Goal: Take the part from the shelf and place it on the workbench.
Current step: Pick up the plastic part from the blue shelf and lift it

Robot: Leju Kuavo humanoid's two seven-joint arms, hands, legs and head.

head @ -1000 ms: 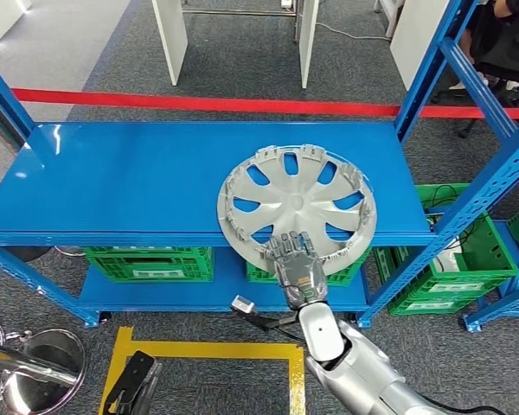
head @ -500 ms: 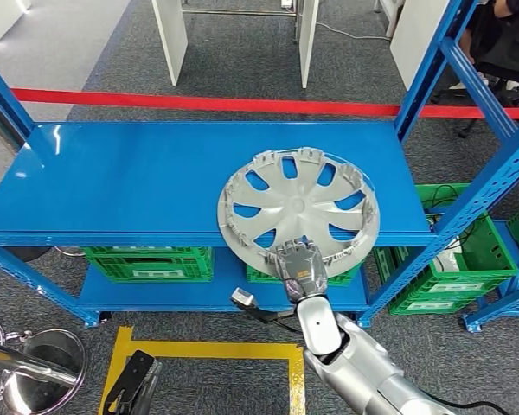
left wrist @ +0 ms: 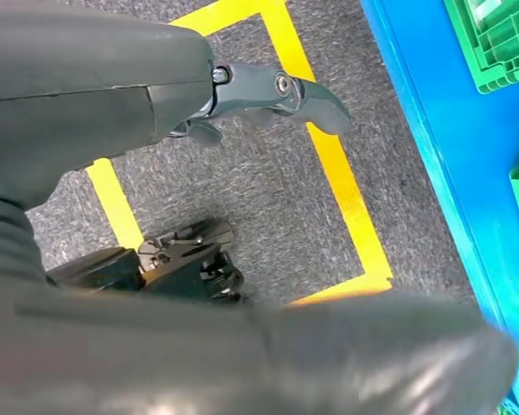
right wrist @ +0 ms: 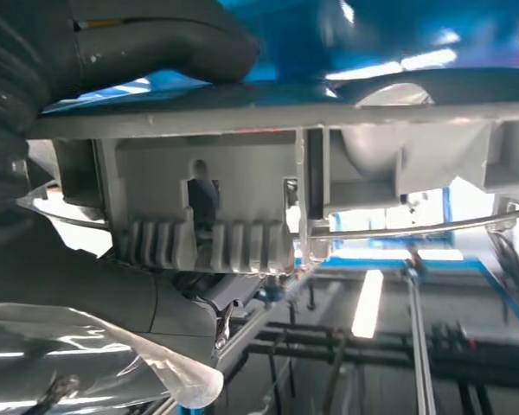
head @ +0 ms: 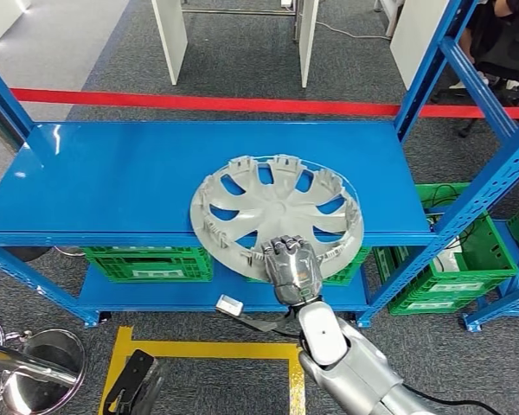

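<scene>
— Where's the wheel cover (head: 277, 207)?
— On the shelf (head: 113, 177), right of frame centre, its near edge hanging over the front, the right hand (head: 292, 270) at that edge.
— And beneath?
— Crates (head: 149, 263) on the lower level; another crate (head: 469, 259) at the right edge.

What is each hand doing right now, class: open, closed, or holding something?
Left hand: holds nothing, fingers apart, open.
Right hand: grips the near rim of the silver hubcap on the blue shelf.
</scene>
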